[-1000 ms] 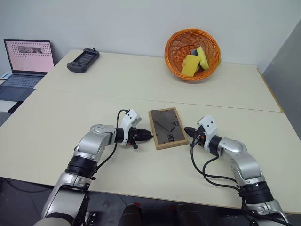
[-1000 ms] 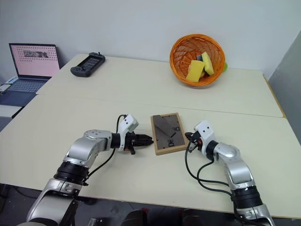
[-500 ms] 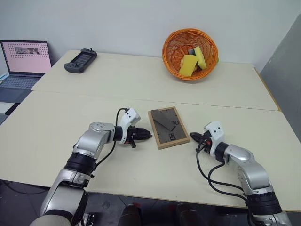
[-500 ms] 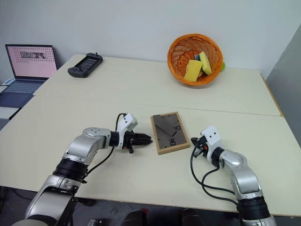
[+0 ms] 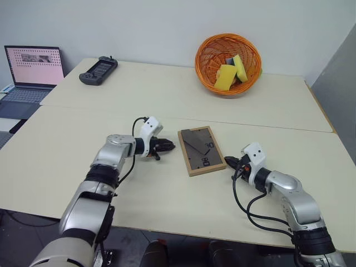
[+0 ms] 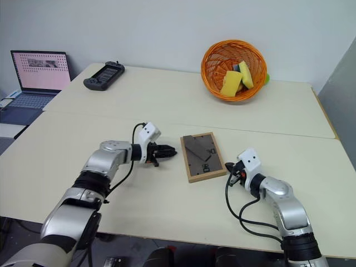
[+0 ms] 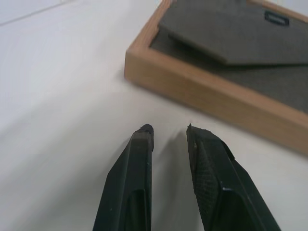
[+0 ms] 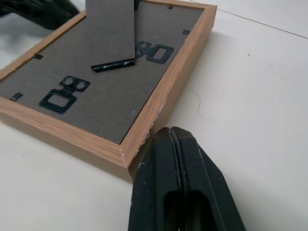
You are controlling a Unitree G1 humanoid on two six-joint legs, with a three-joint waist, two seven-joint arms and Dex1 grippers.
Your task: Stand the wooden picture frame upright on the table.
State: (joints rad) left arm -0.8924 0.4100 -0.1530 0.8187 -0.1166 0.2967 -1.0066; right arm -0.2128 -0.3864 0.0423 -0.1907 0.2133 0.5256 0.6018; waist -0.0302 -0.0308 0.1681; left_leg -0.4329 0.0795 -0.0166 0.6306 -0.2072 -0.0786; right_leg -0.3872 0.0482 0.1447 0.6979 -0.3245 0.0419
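I stand at a large pale beige flat table (image 5: 67,161), made of two tops joined by a seam line that runs across it, set against a plain white wall. At the far left, on a lower surface beside the table, sits an open grey laptop (image 5: 29,75) with a pink screen. On the far part of the table lies a black handheld game controller (image 5: 98,70), and further right an orange woven basket (image 5: 227,57) holds yellow sponges (image 5: 225,77). A grey panel (image 5: 338,105) rises at the right edge. The small rectangular light-wood picture frame (image 5: 199,151) lies flat and face down on the near part of the table, its dark grey-brown back panel and fold-out stand facing up, between my two arms. My left gripper (image 5: 169,147) points at the frame's left edge, just beside it and not touching; in the left wrist view its black fingers (image 7: 137,159) stand narrowly apart with nothing between them. My right gripper (image 5: 230,162) sits just off the frame's near right corner, its fingers (image 8: 166,159) pressed together and empty. Compared with a second ago, my left gripper has pushed further away from me along the frame's left side, my right gripper has drawn back from the frame's right edge, and the frame has stayed lying flat.
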